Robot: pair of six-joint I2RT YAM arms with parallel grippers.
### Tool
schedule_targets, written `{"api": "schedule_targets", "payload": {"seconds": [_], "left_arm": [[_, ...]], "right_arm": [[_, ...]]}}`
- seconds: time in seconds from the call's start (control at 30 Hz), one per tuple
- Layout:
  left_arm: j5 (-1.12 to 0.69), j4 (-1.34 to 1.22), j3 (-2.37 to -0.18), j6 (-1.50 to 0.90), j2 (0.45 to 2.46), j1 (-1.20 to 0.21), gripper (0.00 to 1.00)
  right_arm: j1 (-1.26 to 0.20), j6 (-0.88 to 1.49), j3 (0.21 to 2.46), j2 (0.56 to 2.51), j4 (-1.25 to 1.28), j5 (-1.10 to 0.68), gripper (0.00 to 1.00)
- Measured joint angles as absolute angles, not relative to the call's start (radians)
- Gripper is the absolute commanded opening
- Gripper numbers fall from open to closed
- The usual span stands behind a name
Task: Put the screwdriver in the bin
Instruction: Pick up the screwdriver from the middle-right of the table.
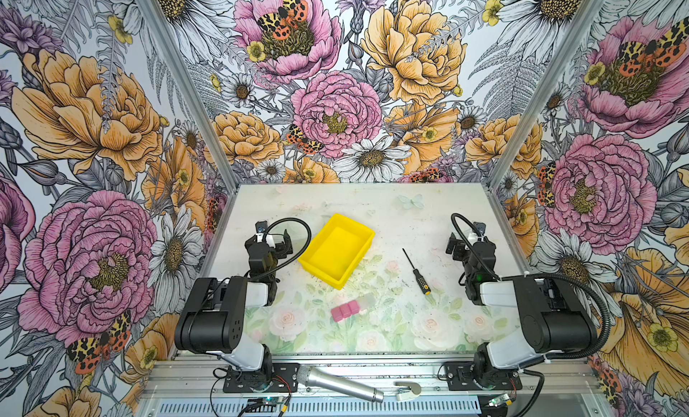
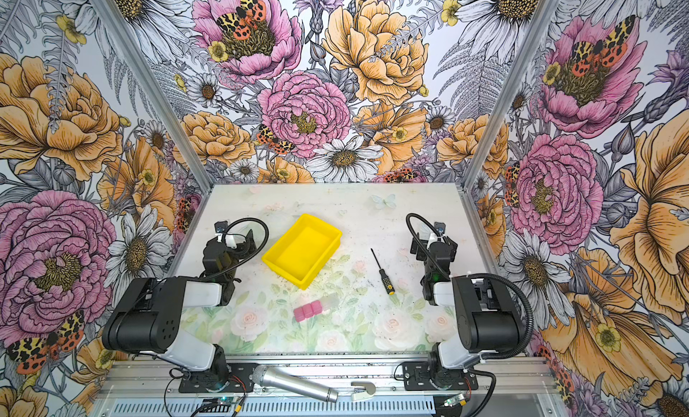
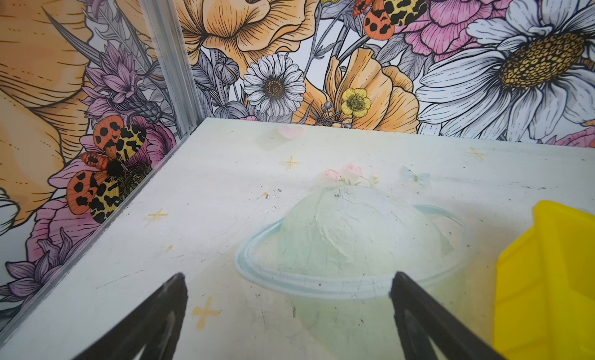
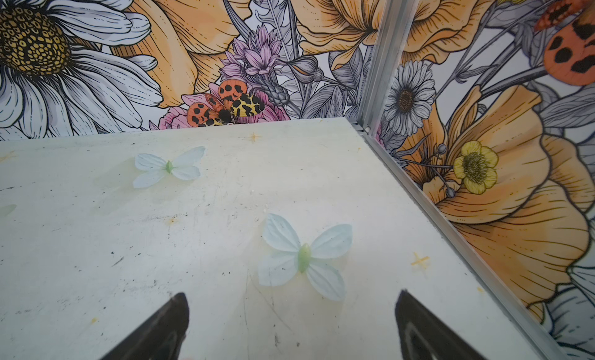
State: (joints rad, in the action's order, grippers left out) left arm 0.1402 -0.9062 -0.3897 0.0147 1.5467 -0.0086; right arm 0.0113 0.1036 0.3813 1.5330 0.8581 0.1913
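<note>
The screwdriver (image 1: 417, 272) (image 2: 383, 274) lies flat on the table, right of centre, its thin shaft pointing to the far side and its black, yellow-dotted handle nearer me. Left of it stands the yellow bin (image 1: 337, 249) (image 2: 302, 249), empty and turned at an angle; one corner of the bin (image 3: 547, 278) shows in the left wrist view. My left gripper (image 1: 269, 240) (image 2: 230, 241) (image 3: 288, 278) hovers open just left of the bin, holding nothing. Over bare table to the screwdriver's right, my right gripper (image 1: 470, 240) (image 2: 434, 241) (image 4: 291, 297) is open too. Neither wrist view shows the screwdriver.
A row of pink blocks (image 1: 345, 309) lies on the table in front of the bin. A silver microphone (image 1: 341, 383) and a small white part (image 1: 408, 391) rest on the aluminium rail at the front edge. Flowered walls close in the left, right and far sides.
</note>
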Motion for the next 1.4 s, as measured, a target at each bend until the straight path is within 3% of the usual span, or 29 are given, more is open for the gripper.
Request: {"api": "schedule_targets", "payload": {"seconds": [0.3, 0.57, 0.97, 1.2, 1.4], "left_arm": [[0.133, -0.864, -0.39, 0.01, 1.53, -0.009, 0.99], [0.141, -0.708, -0.409, -0.004, 1.38, -0.009, 0.99], [0.235, -0.337, -0.454, -0.069, 1.084, -0.081, 0.99], [0.278, -0.082, -0.54, -0.289, 0.965, -0.131, 0.99], [0.272, 0.057, -0.542, -0.442, 0.881, -0.196, 0.99]], "right_arm": [[-0.004, 0.104, 0.379, 1.526, 0.857, 0.247, 1.0], [-0.008, 0.109, 0.376, 1.395, 0.764, 0.27, 0.99], [-0.01, 0.247, 0.564, 1.176, 0.222, 0.322, 0.99], [-0.017, 0.405, 0.628, 1.1, -0.072, 0.318, 0.99], [-0.067, 0.524, 0.728, 1.148, -0.3, 0.302, 0.99]]}}
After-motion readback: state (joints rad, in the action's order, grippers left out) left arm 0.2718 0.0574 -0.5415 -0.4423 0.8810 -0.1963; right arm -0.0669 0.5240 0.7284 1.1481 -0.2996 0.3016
